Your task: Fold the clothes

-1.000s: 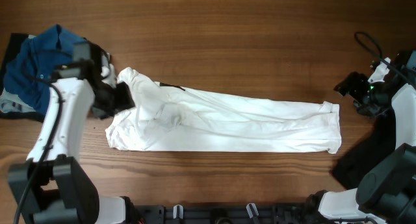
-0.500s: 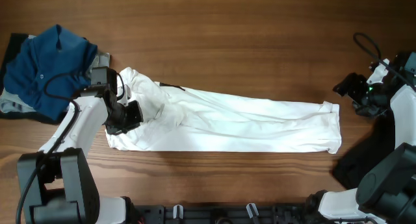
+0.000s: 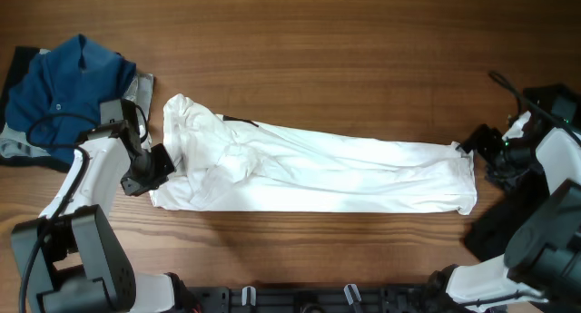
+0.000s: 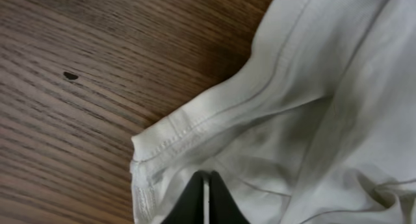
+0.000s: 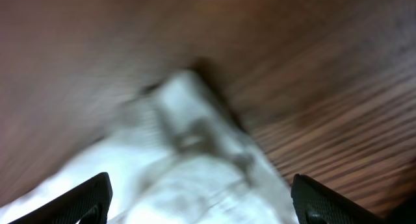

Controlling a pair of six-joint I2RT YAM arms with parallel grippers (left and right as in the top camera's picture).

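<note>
Overhead, long wrinkled white shirt (image 3: 318, 172), woodgrain table (image 3: 318, 59)

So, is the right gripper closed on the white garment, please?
No, the right gripper stands wide open near the end of the white garment.

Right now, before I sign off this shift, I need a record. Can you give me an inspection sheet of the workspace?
Surface: wooden table, with one small dark mark near the left gripper.
Job's things: white garment lies in a long strip across the middle. Blue garment is heaped at the far left. Black cloth is at the right edge, partly hidden by the arm.
Clutter: nothing seen.
Grippers: left gripper is shut on the white garment's left end. Right gripper is open over its right end, but that view is blurred.
Cables: left cable loops along the left arm. Right cable arcs above the right arm.
Surroundings: dark rail along the near edge.
</note>
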